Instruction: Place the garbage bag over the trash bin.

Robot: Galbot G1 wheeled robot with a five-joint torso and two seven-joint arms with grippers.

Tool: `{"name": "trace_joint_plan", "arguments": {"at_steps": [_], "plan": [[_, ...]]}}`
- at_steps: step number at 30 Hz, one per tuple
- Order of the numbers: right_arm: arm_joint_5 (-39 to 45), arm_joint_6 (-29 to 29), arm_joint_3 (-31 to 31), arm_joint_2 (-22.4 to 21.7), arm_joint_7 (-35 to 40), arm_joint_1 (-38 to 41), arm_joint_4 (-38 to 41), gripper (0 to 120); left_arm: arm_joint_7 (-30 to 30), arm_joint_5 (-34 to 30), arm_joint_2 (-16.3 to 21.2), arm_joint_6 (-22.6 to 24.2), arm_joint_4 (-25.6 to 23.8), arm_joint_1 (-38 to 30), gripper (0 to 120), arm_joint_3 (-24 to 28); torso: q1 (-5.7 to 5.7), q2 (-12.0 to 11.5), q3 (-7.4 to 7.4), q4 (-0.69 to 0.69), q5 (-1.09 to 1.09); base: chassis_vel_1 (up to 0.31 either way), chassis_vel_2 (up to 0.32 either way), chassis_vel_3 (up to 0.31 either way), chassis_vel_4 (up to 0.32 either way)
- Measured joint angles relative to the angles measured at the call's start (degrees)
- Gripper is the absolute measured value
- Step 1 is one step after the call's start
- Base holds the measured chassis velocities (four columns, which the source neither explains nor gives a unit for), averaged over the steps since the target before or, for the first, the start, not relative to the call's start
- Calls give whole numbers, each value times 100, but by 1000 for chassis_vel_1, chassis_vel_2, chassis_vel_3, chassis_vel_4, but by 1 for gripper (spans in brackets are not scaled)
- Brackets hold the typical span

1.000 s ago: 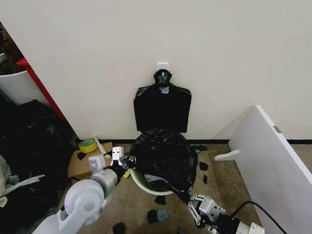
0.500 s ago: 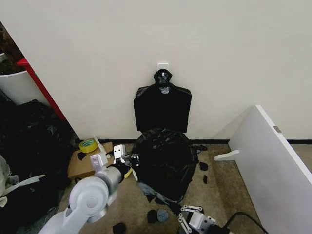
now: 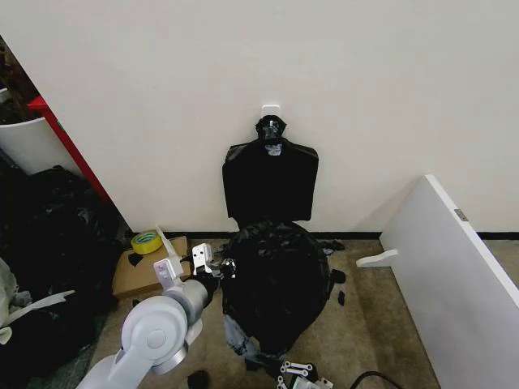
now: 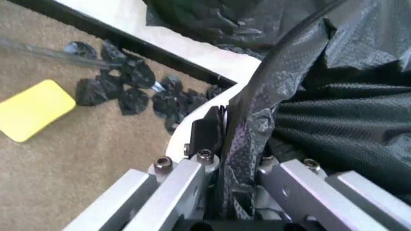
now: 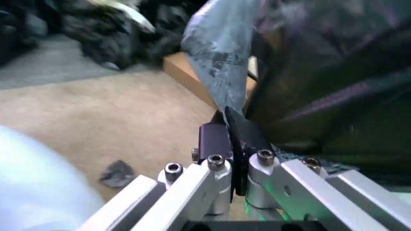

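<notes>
Gripping a fold of the garbage bag (image 3: 274, 284), the left gripper (image 3: 217, 267) sits at the bag's left edge in the head view, its fingers (image 4: 205, 137) clamped onto the black film, which runs up between them in the left wrist view. Beyond the left gripper's fingertips the bag spreads as a rounded, crinkled black dome standing on the floor in front of the wall. A narrow cream-white arc next to the clamped film in the left wrist view may be the rim of the trash bin (image 4: 192, 122), but this cannot be confirmed; in the head view the bag hides whatever stands beneath it.

The right gripper (image 5: 234, 132) is low at the near side of the bag, and its fingers are likewise closed on a stretched flap of the bag's film, which rises from the fingertips.

To the outer side of the left gripper lie a flat cardboard piece (image 3: 142, 271) with a roll of yellow tape (image 3: 146, 241) on it. Behind the bag, a flat black bundle (image 3: 270, 178) hangs on the wall.
</notes>
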Motion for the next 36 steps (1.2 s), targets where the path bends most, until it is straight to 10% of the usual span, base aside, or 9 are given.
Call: {"name": "trace_joint_plan", "arguments": {"at_steps": [26, 36], "plan": [[215, -203, 90, 363, 476, 89, -613, 1, -61, -358, -20, 27, -43, 126, 0, -125, 0, 0, 0, 0, 0, 0, 0, 0, 0], [391, 412, 399, 318, 195, -221, -591, 41, -72, -507, 7, -10, 86, -85, 0, -173, 0, 0, 0, 0, 0, 0, 0, 0, 0]]}}
